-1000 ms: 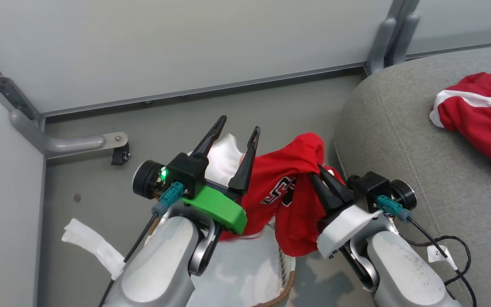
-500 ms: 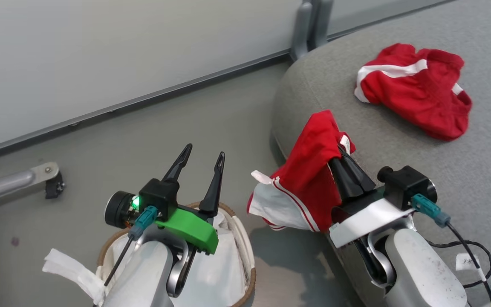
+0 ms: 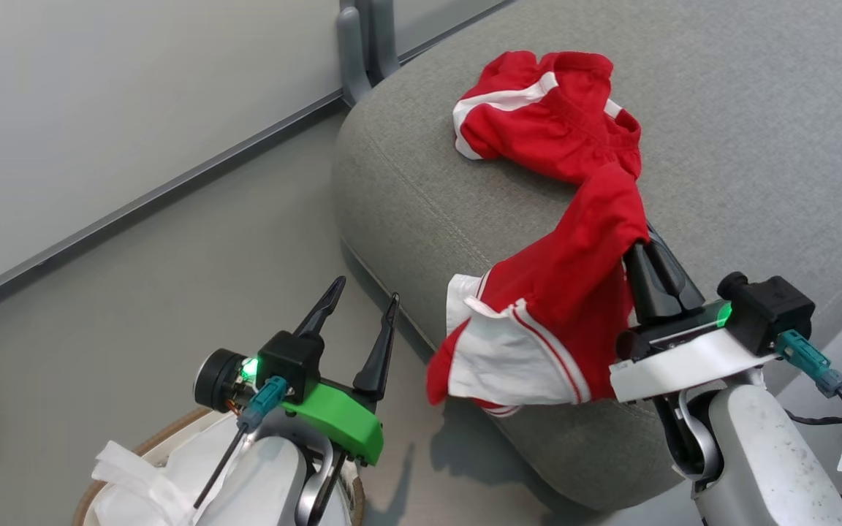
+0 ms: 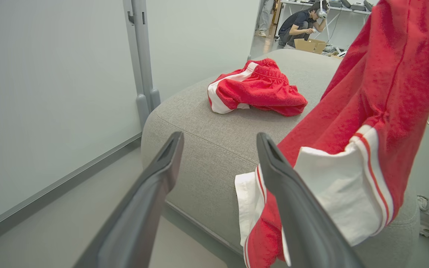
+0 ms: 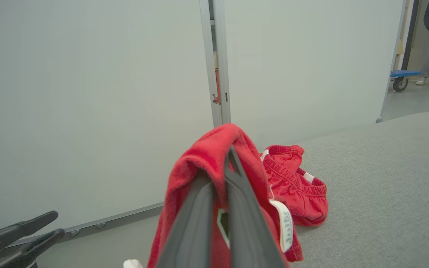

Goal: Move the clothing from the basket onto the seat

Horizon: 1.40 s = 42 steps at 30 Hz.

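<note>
We log the red jersey (image 3: 560,292) hanging from the right gripper (image 3: 646,245), whose two dark fingers are pinched tight on a fold of it. Its white-panelled hem dangles past the rounded front edge of the grey seat (image 3: 757,146), and the red shorts (image 3: 545,124) lie bunched on the cushion near it. At lower left the left gripper (image 3: 366,292) stands spread wide with nothing between its fingers, above the basket (image 3: 165,426) with its white liner (image 3: 136,475) on the floor (image 3: 172,277).
</note>
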Motion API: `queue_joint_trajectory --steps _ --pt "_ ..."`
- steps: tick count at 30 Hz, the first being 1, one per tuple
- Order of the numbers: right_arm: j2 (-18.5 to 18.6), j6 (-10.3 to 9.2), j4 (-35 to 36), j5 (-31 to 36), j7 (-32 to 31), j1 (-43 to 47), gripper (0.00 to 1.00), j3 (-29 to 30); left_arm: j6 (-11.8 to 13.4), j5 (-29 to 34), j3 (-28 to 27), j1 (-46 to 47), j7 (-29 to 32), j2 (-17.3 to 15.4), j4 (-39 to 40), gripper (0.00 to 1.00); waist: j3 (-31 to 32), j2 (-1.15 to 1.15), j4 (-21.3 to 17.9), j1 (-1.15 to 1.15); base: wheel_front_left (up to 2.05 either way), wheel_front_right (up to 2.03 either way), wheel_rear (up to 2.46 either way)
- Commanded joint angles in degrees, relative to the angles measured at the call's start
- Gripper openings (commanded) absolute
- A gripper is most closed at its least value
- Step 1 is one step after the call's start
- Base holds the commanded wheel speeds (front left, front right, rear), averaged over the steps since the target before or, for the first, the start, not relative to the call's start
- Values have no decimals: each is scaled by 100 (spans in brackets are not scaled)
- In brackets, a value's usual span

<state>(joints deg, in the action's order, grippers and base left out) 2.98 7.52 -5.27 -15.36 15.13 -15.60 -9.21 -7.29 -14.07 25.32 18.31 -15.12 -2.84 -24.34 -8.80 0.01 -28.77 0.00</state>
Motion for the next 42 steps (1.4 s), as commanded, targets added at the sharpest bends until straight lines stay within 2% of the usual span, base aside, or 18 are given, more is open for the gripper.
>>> queue_joint_trajectory --steps 1,4,6,12,16,19,22,29,34,41,42 --pt "-5 -6 123 99 3 6 0 65 -14 -35 54 110 -4 -24 -30 100 -138 -1 -239 0 0 0 0" --pt "-5 -6 321 401 3 -263 0 212 -23 -67 237 202 -4 -23 -63 100 -286 -1 -266 0 0 0 0" --pt "131 -7 435 576 3 -540 0 356 -24 -83 351 270 -4 -25 -55 100 -408 -1 -275 0 0 0 0" --pt "975 -7 567 912 3 -1994 0 630 -26 -37 519 477 -4 -157 32 100 -894 -1 -278 0 0 0 0" --pt "1559 -7 296 1181 1 -3259 0 803 -26 15 499 617 -4 -328 134 100 -1313 -1 -259 0 0 0 0" --pt "1760 -7 -122 1316 2 -4002 0 958 -26 82 493 736 -4 -431 207 100 -1618 -1 -201 0 0 0 0" --pt "1917 -7 -611 1471 2 -4524 0 1178 -27 126 570 932 -4 -473 253 100 -1928 -1 49 0 0 0 0" --pt "1801 -7 -1747 1844 2 -4646 0 1489 -24 131 784 1346 -4 -507 290 100 -2480 -1 528 0 0 0 0" --pt "1351 -7 -2565 1962 2 -4074 0 1745 -24 101 891 1487 -4 -531 270 100 -2690 -1 716 0 0 0 0" --pt "772 -7 -2913 1949 2 -2916 0 2254 -24 21 880 1368 -4 -429 191 100 -2560 -1 742 0 0 0 0" --pt "715 -7 -2904 1932 2 -2757 14 2346 -24 16 872 1327 -4 -416 183 100 -2517 -1 728 0 0 0 0"
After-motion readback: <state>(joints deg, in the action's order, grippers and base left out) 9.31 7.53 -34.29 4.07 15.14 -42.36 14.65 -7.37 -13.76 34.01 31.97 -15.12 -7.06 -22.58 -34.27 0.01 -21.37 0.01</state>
